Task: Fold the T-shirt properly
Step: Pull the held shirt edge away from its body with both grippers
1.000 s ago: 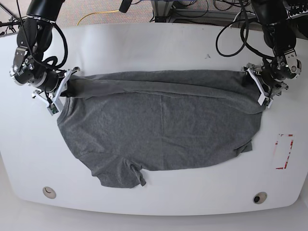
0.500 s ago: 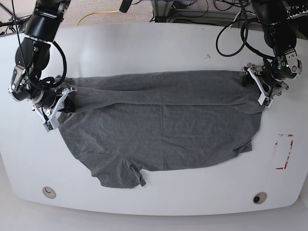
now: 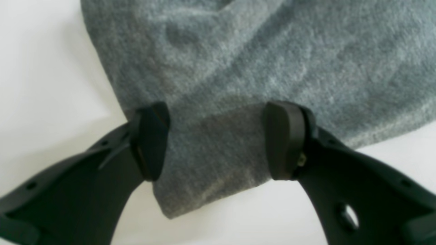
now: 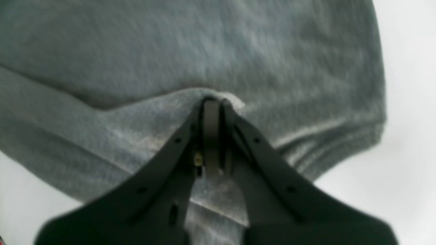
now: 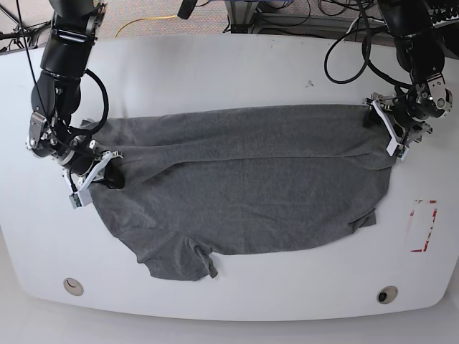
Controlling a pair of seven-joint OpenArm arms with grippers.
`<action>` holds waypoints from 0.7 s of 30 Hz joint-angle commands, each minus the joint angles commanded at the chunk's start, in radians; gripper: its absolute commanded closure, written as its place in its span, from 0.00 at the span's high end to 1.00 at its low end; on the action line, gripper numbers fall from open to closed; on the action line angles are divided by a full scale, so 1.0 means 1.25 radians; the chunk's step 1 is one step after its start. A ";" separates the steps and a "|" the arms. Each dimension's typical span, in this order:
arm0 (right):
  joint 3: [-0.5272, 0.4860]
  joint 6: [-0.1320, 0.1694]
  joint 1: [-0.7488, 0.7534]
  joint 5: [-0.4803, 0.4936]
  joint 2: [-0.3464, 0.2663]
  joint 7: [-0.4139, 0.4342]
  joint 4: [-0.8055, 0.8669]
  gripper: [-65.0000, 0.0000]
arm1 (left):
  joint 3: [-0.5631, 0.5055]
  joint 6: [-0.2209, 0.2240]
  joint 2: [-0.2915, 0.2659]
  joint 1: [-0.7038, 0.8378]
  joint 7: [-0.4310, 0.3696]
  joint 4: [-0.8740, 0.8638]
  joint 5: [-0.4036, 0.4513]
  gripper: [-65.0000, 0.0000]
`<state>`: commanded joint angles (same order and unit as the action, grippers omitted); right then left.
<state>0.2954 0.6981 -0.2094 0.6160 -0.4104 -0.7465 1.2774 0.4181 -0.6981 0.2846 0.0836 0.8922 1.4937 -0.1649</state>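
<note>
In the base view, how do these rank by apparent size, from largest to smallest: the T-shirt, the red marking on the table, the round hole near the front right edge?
1. T-shirt
2. Red marking
3. Round hole

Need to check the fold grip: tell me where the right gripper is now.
In the base view, the right gripper is at the table's left side, clamped on the T-shirt's left edge.
</note>
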 joint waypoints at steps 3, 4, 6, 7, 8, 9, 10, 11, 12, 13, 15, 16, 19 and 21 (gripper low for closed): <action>-0.006 0.000 -0.026 -0.053 0.000 0.048 -0.043 0.02 | 0.000 0.000 0.001 0.000 0.000 0.000 0.000 0.61; -0.006 0.000 -0.034 -0.090 0.000 0.060 -0.053 0.02 | -0.001 0.000 0.001 0.000 0.000 0.000 0.000 0.61; -0.004 0.000 -0.042 -0.153 0.005 0.076 -0.059 0.02 | -0.001 0.000 0.001 0.000 0.000 0.000 0.000 0.61; -0.004 0.000 -0.043 -0.185 0.005 0.082 -0.059 0.02 | -0.001 0.000 0.001 0.000 0.000 0.000 0.000 0.61; -0.002 0.000 -0.043 -0.214 0.006 0.085 -0.059 0.04 | 0.000 0.000 0.001 0.000 0.000 0.000 0.000 0.61; -0.001 0.000 -0.045 -0.230 0.006 0.085 -0.059 0.06 | 0.000 0.000 0.001 0.000 0.000 0.000 0.000 0.61; -0.001 0.000 -0.052 -0.248 0.004 0.085 -0.059 0.14 | 0.000 0.000 0.001 0.000 0.000 0.000 0.000 0.61; 0.002 0.000 -0.054 -0.260 0.002 0.082 -0.059 0.23 | 0.000 0.000 0.001 0.000 0.000 0.000 0.000 0.61; 0.012 0.000 -0.054 -0.264 0.001 0.080 -0.058 0.33 | 0.000 0.000 0.001 0.000 0.000 0.000 0.000 0.61; 0.027 0.000 -0.050 -0.264 0.001 0.076 -0.058 0.42 | 0.000 0.000 0.001 0.000 0.000 0.000 0.000 0.61; 0.086 0.000 -0.037 -0.261 0.001 0.045 -0.058 0.66 | 0.000 0.000 0.001 0.000 0.000 0.000 0.000 0.61; 0.115 0.000 -0.031 -0.261 0.001 0.029 -0.056 0.75 | 0.000 0.000 0.001 0.000 0.000 0.000 0.000 0.61; 0.174 0.000 -0.015 -0.237 0.000 -0.015 -0.055 0.82 | 0.000 0.000 0.001 -0.002 0.000 0.000 0.000 0.61; 0.217 0.000 0.006 -0.199 -0.004 -0.056 -0.055 0.81 | 0.000 0.000 0.001 -0.004 0.000 0.000 0.000 0.61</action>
<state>0.5669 0.6981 -0.2018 0.3675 -0.4150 -0.8170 1.2083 0.4181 -0.6981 0.2862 0.0790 0.8922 1.4937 -0.1649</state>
